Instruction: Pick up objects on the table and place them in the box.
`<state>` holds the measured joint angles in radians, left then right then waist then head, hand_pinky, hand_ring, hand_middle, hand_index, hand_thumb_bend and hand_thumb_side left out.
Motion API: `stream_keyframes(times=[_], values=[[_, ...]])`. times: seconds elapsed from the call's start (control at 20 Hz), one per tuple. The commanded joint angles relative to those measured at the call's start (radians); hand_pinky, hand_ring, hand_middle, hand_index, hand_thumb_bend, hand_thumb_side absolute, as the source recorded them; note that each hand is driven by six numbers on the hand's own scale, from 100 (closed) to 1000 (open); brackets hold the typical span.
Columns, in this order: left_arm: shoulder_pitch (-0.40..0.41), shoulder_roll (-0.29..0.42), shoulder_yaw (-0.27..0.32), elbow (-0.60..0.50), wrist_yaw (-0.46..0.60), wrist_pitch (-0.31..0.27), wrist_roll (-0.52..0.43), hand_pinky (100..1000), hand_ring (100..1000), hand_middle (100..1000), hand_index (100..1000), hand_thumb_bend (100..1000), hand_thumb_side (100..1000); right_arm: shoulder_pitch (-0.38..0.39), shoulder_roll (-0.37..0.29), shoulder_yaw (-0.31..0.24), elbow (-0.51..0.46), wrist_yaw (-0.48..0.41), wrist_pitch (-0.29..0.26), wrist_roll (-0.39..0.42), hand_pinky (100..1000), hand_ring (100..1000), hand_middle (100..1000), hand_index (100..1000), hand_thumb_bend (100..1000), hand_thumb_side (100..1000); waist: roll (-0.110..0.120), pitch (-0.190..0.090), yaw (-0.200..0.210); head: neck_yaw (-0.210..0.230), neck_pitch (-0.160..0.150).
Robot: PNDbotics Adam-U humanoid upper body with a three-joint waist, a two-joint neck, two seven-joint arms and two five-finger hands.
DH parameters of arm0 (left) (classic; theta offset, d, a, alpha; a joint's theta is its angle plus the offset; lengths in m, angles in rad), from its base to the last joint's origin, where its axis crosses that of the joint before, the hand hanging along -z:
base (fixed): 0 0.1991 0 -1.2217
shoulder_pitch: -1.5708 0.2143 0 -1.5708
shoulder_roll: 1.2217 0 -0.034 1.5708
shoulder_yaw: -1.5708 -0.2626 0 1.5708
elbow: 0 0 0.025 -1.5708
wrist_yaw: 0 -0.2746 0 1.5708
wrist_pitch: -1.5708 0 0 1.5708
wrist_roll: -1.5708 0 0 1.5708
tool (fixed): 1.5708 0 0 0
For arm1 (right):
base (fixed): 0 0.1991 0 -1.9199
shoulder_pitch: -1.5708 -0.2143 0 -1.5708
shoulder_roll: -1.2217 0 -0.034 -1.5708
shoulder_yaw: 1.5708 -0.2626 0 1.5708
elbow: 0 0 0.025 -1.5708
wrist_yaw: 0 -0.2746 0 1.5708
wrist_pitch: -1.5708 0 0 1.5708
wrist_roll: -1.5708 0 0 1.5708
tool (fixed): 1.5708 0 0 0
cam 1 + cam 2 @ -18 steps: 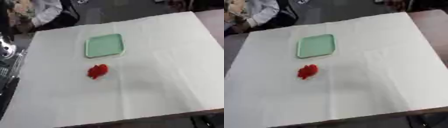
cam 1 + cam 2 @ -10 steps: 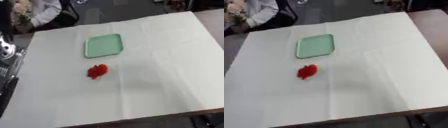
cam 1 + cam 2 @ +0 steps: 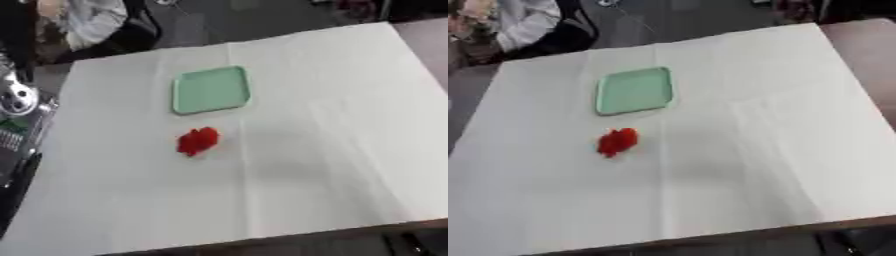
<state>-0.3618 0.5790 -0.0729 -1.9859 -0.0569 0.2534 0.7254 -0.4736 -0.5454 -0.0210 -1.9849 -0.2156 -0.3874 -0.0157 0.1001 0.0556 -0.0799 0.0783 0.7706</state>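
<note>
I see the small red object [image 3: 198, 141] lying on the white table cloth [image 3: 332, 150], just on the near side of the shallow green tray [image 3: 211, 90], not touching it. I cannot clearly make out either of my hands in either view, so I cannot tell their state. Nothing on the table has moved since a moment ago.

White table [image 3: 332, 150]: green tray [image 3: 211, 90], red object [image 3: 198, 141]
</note>
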Motion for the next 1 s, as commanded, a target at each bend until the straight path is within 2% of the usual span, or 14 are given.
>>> stream_keyframes(times=[0.05, 0.1, 0.2, 0.35, 0.65, 0.8, 0.9, 1.0], values=[[-0.009, 0.041, 0.014, -0.007, -0.016, 0.028, -0.015, 620, 620, 821, 989, 480, 844, -0.026, -0.017, -0.003, -0.015, 0.004, -0.001, 0.007, 196, 1000, 272, 664, 100, 584, -0.004, -0.008, 0.002, 0.042, -0.001], [-0.011, 0.044, 0.013, -0.003, -0.021, 0.040, -0.027, 618, 617, 819, 989, 483, 842, -0.027, -0.017, -0.003, -0.015, 0.003, -0.001, 0.008, 196, 1000, 272, 664, 100, 584, -0.004, -0.008, 0.001, 0.048, -0.001], [-0.016, 0.062, 0.006, 0.011, -0.040, 0.071, -0.070, 553, 551, 774, 983, 495, 818, -0.029, -0.016, -0.004, -0.015, 0.002, -0.002, 0.009, 196, 1000, 272, 663, 100, 584, -0.003, -0.007, -0.001, 0.052, -0.001], [-0.032, 0.104, -0.013, 0.036, -0.076, 0.121, -0.183, 505, 486, 731, 973, 499, 805, -0.032, -0.016, -0.003, -0.015, 0.000, -0.002, 0.012, 196, 1000, 272, 663, 100, 584, -0.002, -0.006, -0.005, 0.049, -0.001], [-0.093, 0.222, -0.058, 0.079, -0.183, 0.213, -0.464, 543, 474, 704, 943, 513, 788, -0.037, -0.016, 0.000, -0.015, -0.004, -0.002, 0.021, 196, 1000, 271, 663, 100, 584, 0.003, -0.005, -0.012, 0.039, -0.001], [-0.144, 0.267, -0.091, 0.117, -0.243, 0.228, -0.611, 559, 474, 696, 923, 519, 782, -0.036, -0.017, 0.003, -0.015, -0.005, -0.003, 0.027, 196, 1000, 271, 663, 100, 585, 0.004, -0.006, -0.014, 0.024, -0.001], [-0.174, 0.294, -0.121, 0.149, -0.280, 0.219, -0.710, 547, 481, 684, 910, 530, 768, -0.036, -0.017, 0.004, -0.015, -0.005, -0.003, 0.031, 196, 1000, 271, 663, 100, 585, 0.005, -0.006, -0.017, 0.022, -0.001], [-0.207, 0.318, -0.154, 0.195, -0.325, 0.197, -0.823, 575, 505, 692, 900, 544, 750, -0.036, -0.017, 0.005, -0.015, -0.006, -0.004, 0.033, 197, 1000, 270, 663, 100, 586, 0.006, -0.006, -0.019, 0.020, -0.001]])
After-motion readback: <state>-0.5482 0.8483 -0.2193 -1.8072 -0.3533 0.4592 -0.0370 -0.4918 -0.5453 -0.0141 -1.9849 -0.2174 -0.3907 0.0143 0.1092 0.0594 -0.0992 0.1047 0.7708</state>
